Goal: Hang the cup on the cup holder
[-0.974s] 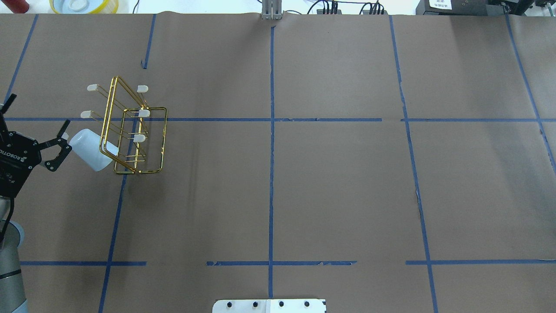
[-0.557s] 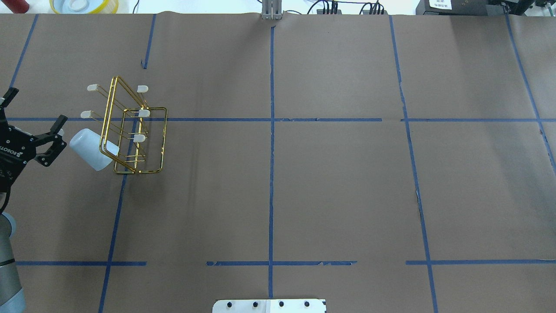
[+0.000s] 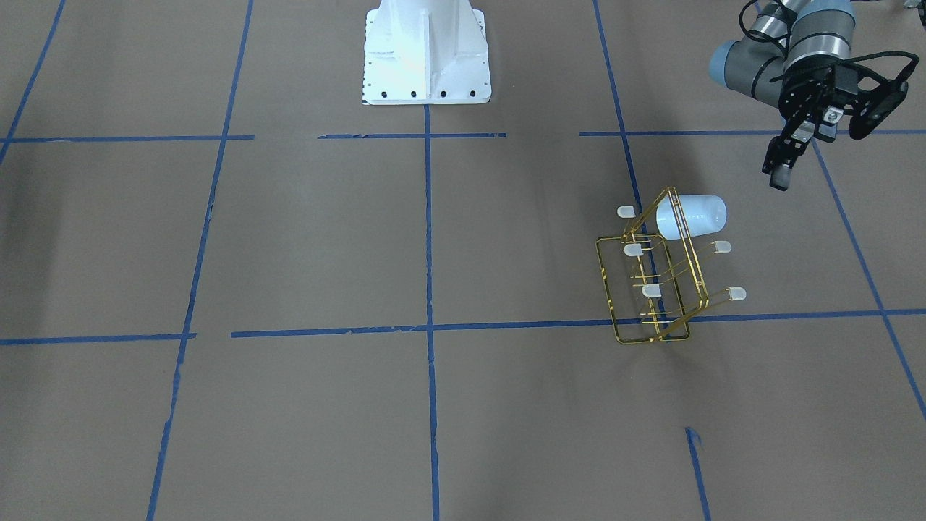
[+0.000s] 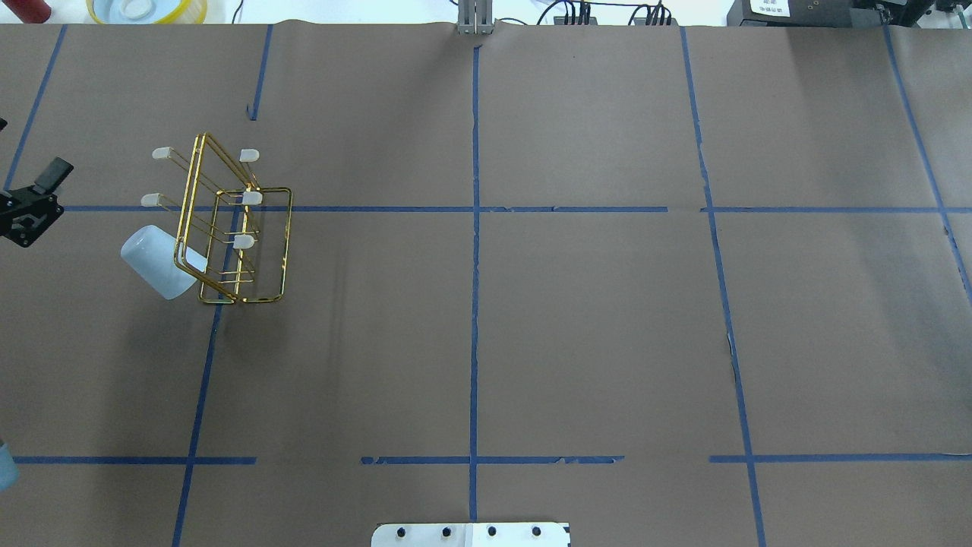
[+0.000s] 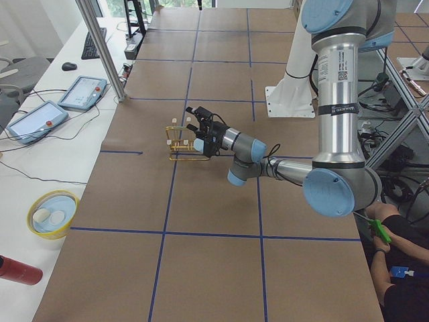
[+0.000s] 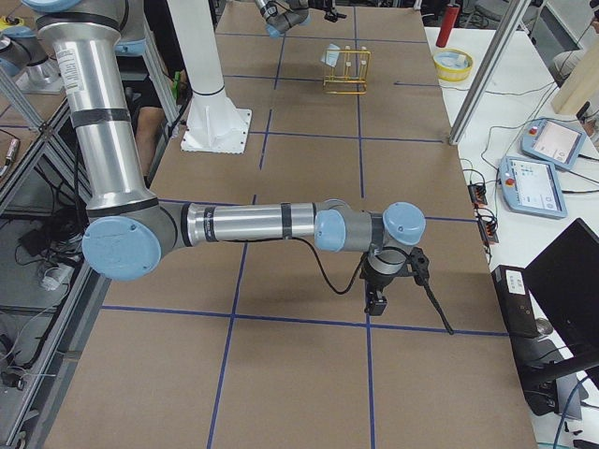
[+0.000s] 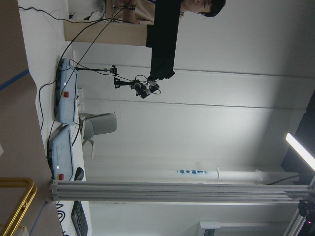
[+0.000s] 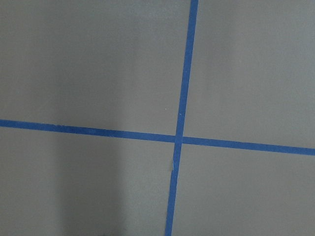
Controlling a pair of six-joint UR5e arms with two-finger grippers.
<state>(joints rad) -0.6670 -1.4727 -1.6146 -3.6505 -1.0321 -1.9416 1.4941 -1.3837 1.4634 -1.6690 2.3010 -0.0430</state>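
The pale blue-white cup [image 4: 158, 262] hangs tilted on a lower prong of the gold wire cup holder [image 4: 262, 243], at the table's left. In the front view the cup [image 3: 692, 215] sits on the near-robot side of the cup holder [image 3: 644, 318]. My left gripper [image 4: 29, 146] is open and empty, well clear of the cup at the view's left edge. It also shows in the front view [image 3: 843, 123] and the left side view [image 5: 201, 131]. My right gripper [image 6: 374, 301] points down at bare table far from the holder, and I cannot tell its state.
A yellow bowl [image 4: 144, 9] and a red object [image 4: 30, 9] lie beyond the table's far left edge. The robot's white base [image 3: 425, 51] stands at mid-table. Blue tape lines [image 8: 179, 137] cross the brown paper. Control tablets [image 5: 82, 90] lie on a side bench.
My left gripper has drawn back from the cup, leftward and farther up the view, still open. The cup stays on the holder's prong, unmoved.
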